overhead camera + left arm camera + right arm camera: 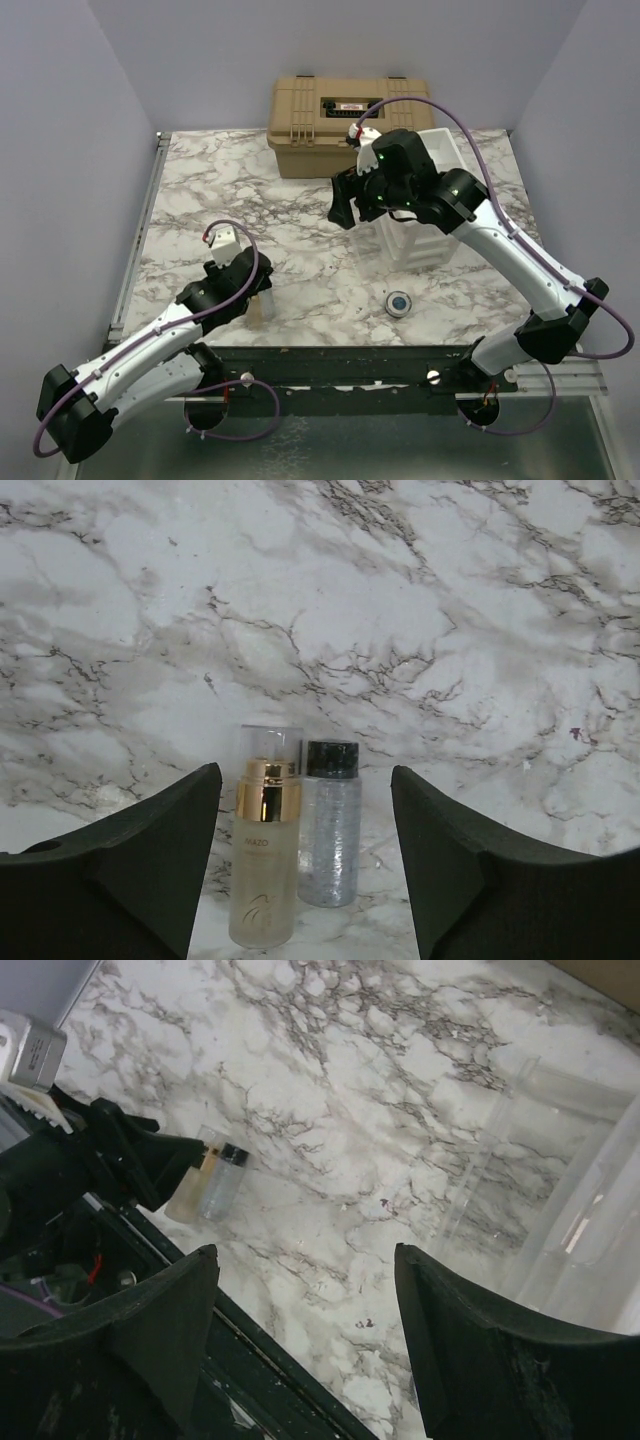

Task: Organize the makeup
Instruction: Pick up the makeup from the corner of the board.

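- Bottles: 2 small bottles lie on their sides and just beside each other on the marble table (pixel 420 610), near its front edge. They are a frosted bottle (pixel 266 860) with a gold collar and a glitter bottle (pixel 329 840) with a black cap. Neither is in the organizer (pixel 425 245) yet.
- Left gripper (pixel 305 772): the jaws are released, with 1 finger on each side of the pair and bare marble showing in both gaps. This straddle suggests a grasp is being lined up. Whether it is meant for 1 bottle or for both cannot be told.
- Right gripper (pixel 305 1252): the jaws are spread wide with nothing between them. It hovers above the table beside the organizer, well apart from the bottles, probably parked high to leave the left arm room.
- Jar: the small round dark jar (pixel 399 301) lies on the table near the front edge, to the right of the bottles and apart from both grippers. It is not yet sorted.
- Background: the tan case (pixel 320 120) sits closed at the far edge, behind the organizer.
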You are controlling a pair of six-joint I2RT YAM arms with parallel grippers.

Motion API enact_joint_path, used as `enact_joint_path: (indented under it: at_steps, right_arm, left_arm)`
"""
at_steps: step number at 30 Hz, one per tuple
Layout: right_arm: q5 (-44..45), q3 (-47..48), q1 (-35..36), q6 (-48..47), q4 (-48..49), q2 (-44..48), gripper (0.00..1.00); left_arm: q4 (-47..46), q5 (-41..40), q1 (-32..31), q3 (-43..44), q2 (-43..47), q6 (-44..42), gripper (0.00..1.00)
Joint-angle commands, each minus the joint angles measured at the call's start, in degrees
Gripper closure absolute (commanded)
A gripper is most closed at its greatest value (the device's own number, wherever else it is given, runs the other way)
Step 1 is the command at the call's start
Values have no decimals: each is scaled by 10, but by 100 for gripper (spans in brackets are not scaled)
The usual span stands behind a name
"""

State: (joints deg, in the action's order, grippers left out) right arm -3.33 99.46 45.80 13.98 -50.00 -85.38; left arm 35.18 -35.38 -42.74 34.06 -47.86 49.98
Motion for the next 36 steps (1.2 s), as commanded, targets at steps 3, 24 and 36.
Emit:
enact_joint_path:
  at_steps: [3,24,36]
  right_arm:
    - [18,11,-1,0,22,16,23]
    - [17,-19,-1,-9,33,13,23]
    - [9,-30,-1,-5,42,10,23]
  left_arm:
    - [48,-22,7,-21,9,72,28]
    - [-33,80,66,-119,37,91,44]
    - [-60,75,75,-135,17,84,49]
